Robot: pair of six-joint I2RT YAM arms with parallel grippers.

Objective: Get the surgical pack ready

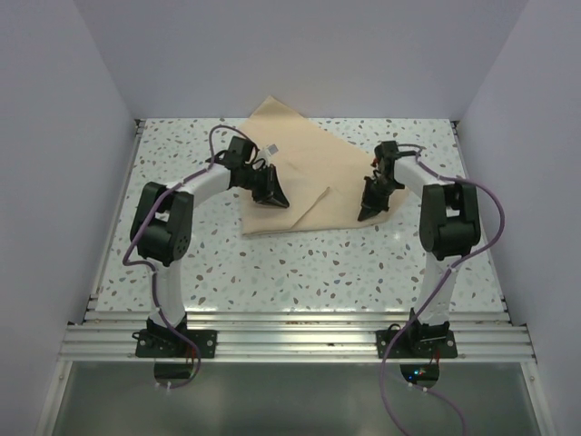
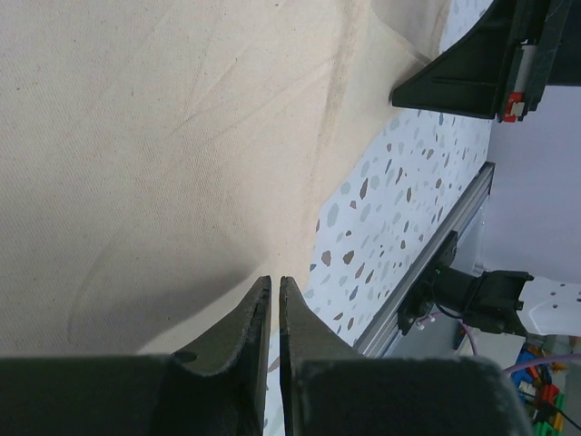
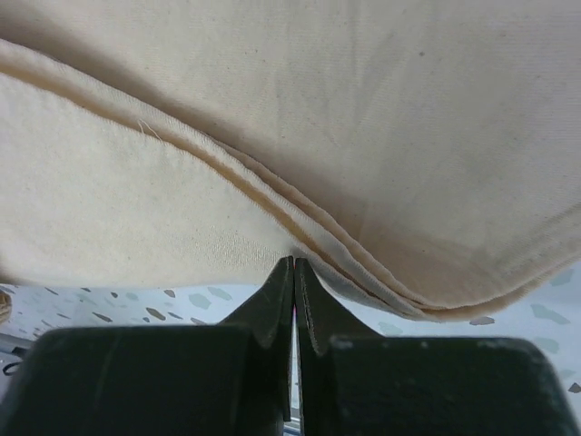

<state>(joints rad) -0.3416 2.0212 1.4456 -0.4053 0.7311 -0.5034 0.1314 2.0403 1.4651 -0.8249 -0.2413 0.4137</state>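
Note:
The tan fabric sheet (image 1: 313, 173) lies folded on the speckled table, towards the back middle. My left gripper (image 1: 270, 196) is at the sheet's left part. In the left wrist view its jaws (image 2: 275, 282) are closed to a thin slit right at the fabric's edge (image 2: 163, 182). My right gripper (image 1: 370, 211) is at the sheet's near right corner. In the right wrist view its jaws (image 3: 294, 263) are shut at the layered hem of the fabric (image 3: 300, 109), which rises off the table there. No steel instruments or gauze squares are in view.
A small white tag-like piece (image 1: 270, 145) sits on the fabric behind the left gripper. Grey walls close in the table on three sides. An aluminium rail (image 1: 290, 336) runs along the near edge. My right gripper's finger shows in the left wrist view (image 2: 454, 77).

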